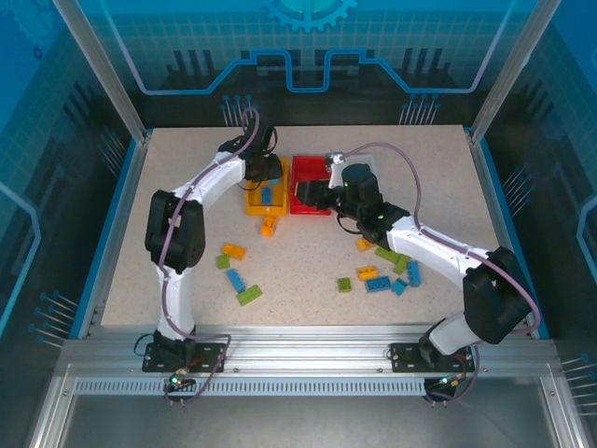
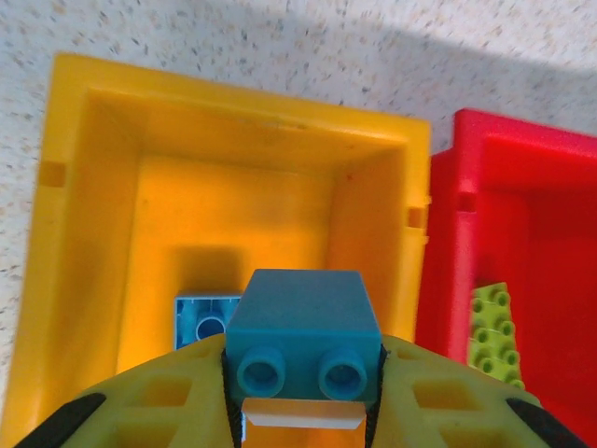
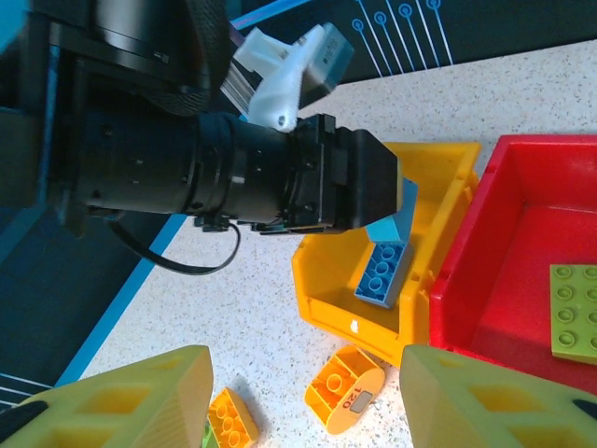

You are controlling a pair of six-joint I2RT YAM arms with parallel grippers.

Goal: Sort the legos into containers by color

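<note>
My left gripper [image 2: 303, 373] is shut on a blue lego [image 2: 303, 322], held just over the yellow container [image 2: 233, 112]. A second blue lego [image 2: 203, 322] lies inside that bin. Beside it on the right, the red container [image 2: 522, 149] holds a lime green lego plate [image 2: 494, 331]. From above, the left gripper [image 1: 264, 173] hangs over the yellow container [image 1: 254, 201]. My right gripper [image 3: 303, 401] is open with nothing between its fingers, above the red container.
Loose legos lie on the table in two groups: orange, blue and green ones at front left [image 1: 236, 280], and a mixed cluster at front right [image 1: 378, 280] under the right arm. The left arm's wrist [image 3: 233, 177] crosses the right wrist view.
</note>
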